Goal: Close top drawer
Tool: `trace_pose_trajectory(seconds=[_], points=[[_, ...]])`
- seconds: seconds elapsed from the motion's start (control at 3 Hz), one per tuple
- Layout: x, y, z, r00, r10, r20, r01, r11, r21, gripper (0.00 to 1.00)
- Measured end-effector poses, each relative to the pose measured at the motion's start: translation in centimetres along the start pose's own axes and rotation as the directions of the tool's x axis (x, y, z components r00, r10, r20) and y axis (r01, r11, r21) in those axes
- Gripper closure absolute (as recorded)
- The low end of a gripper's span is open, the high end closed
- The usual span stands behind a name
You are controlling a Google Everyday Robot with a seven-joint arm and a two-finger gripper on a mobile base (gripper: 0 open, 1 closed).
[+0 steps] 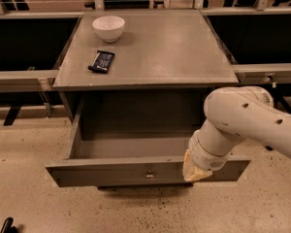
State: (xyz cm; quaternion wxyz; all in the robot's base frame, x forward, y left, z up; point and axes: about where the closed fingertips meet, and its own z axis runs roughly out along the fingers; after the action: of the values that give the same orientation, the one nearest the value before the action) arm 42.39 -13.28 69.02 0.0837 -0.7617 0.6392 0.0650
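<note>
One gripper (196, 168) at open top drawer (102, 173) front, speckled floor (24, 149) below

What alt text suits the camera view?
A wide dull-grey top drawer with a round metal knob stands open, the robot's gripper at its front's right end. A white bowl and flat black packet sit on the cabinet top.

A test lab is suggested by speckled floor (29, 144) below the grey metal cabinet (160, 52), the gripper (196, 170) held at its front.
</note>
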Motion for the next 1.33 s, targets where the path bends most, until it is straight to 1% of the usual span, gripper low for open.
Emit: trace_pose_trajectory(seconds=[0.33, 0.67, 1.0, 1.33], points=[[0.2, 0.3, 1.7, 1.000, 0.014, 0.003, -0.014, 0.9998, -0.014, 1.00], [0.5, 0.1, 2.6, 0.997, 0.078, 0.005, -0.078, 0.9969, -0.011, 1.00], [0.6, 0.0, 3.2, 0.990, 0.139, 0.009, -0.139, 0.9903, -0.004, 1.00], [0.6, 0.0, 3.3, 0.989, 0.145, 0.009, -0.145, 0.9894, -0.003, 0.84]])
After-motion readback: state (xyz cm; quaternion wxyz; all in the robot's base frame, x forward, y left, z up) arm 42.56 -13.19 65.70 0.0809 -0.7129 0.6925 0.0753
